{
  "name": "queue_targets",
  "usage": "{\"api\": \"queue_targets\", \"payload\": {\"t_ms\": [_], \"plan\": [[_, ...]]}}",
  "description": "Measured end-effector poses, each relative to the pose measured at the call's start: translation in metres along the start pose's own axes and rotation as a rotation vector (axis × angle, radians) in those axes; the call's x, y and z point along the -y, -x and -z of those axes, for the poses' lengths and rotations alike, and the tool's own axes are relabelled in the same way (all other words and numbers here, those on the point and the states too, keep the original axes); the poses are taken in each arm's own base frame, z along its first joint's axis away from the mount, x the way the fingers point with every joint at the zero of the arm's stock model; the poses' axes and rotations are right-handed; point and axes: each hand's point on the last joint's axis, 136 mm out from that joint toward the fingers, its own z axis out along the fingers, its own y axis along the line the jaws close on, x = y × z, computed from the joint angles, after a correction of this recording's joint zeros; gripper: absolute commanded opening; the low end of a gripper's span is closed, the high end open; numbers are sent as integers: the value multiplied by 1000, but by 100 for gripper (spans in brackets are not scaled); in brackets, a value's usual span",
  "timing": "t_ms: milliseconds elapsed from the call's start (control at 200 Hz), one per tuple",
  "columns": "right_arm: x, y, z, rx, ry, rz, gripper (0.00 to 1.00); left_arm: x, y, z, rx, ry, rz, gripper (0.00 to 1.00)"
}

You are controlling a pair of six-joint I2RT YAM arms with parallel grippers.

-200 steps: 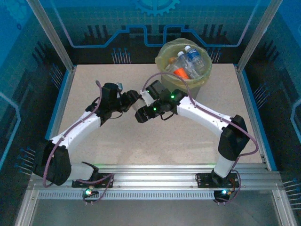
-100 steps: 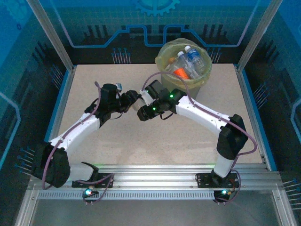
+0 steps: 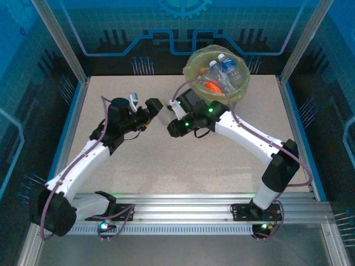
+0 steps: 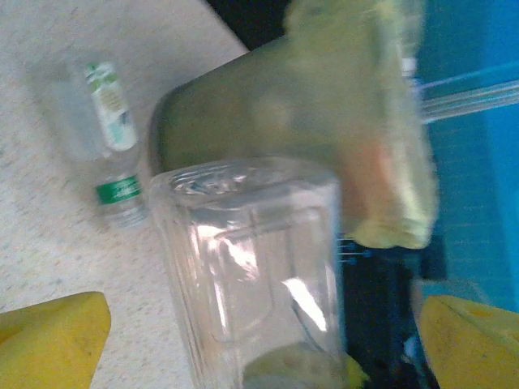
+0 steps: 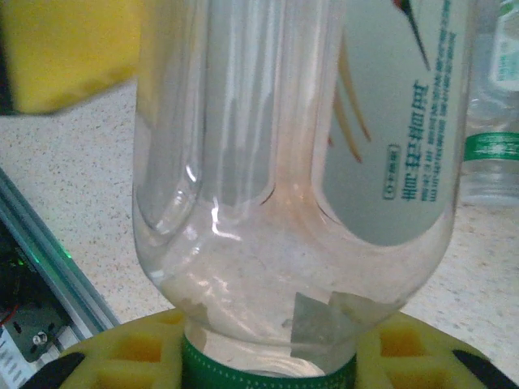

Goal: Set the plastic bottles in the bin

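This is looking like a robotics lab test cell, basically a purpose-built booth. Aluminium posts (image 3: 58, 39) are framing the whole thing and blue panels (image 3: 111, 22) are walling it in, with a gear graphic (image 3: 184, 6) sitting up on the back wall like trade-show art. The left arm (image 3: 83, 160) and the right arm (image 3: 249, 138), both white and black, are standing bolted to a slotted metal rail (image 3: 183, 202) at the near edge. Little green lights (image 3: 103, 226) are shining at their bases, and a plain speckled table top (image 3: 166, 160) is serving as the work surface.
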Motion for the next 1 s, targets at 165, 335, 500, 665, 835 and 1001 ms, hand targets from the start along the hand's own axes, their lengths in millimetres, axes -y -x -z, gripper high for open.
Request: {"api": "queue_targets", "payload": {"t_ms": [165, 335, 500, 665, 835, 1001], "plan": [[31, 30, 47, 108, -70, -29, 6, 39, 11, 36, 81, -110, -76, 99], [78, 71, 109, 268, -165, -77, 7, 44, 11, 51, 132, -158, -121, 99], [117, 101, 160, 392, -242, -115, 8, 27, 6, 45, 126, -128, -133, 99], [140, 125, 172, 434, -267, -119, 8, 26, 6, 45, 131, -125, -156, 99], [161, 134, 139, 366, -273, -124, 8, 25, 8, 45, 138, -119, -165, 99], [178, 130, 109, 276, -291, -135, 9, 23, 8, 44, 143, -112, -166, 99]]}}
